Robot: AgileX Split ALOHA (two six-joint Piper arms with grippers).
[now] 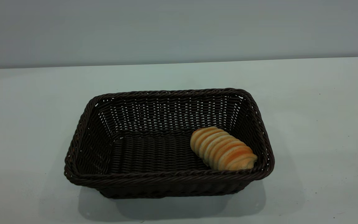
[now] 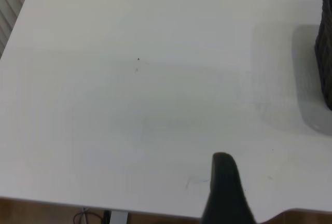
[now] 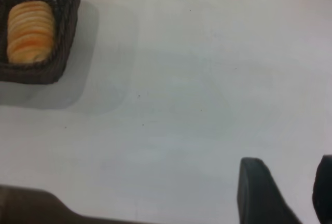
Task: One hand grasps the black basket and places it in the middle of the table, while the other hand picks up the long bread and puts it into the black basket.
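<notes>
Right gripper, fingers apart, empty, shows only in its wrist cam; ext view lacks both arms. Long bread lies in black basket, mid-table. Left gripper: one finger visible, can't tell.

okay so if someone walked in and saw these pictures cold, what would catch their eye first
First, the black basket, sitting mid-table on the white table and dominating the exterior view. Next, the long bread, bright golden-orange against the dark weave, lying inside the basket at its right end, near the front corner. Both arms are off to the sides, touching nothing: the right gripper open over bare table, only one left finger showing.
</notes>
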